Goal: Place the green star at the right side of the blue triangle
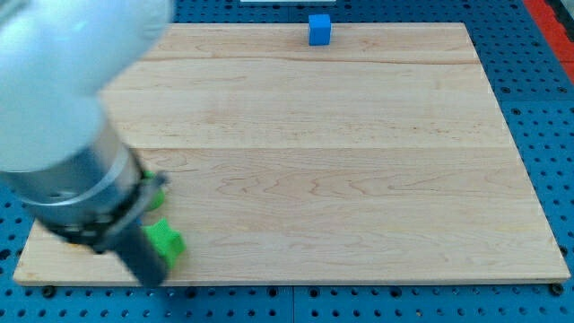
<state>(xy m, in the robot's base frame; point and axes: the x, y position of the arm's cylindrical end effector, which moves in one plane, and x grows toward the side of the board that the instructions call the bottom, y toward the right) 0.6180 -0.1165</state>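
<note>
A bright green block point(166, 241) lies near the board's bottom left corner; its shape is partly hidden by my arm, so I cannot make out a star. My dark rod comes down just left of it, and my tip point(151, 280) is at the block's lower left, touching or nearly touching. A blue block point(319, 29) sits at the board's top edge, a little right of centre, far from my tip. It looks boxy from here.
A second, darker green piece point(156, 190) peeks out behind the arm, above the bright green block. My large blurred arm point(63, 108) covers the view's left. The wooden board point(359, 179) lies on a blue perforated table point(552, 135).
</note>
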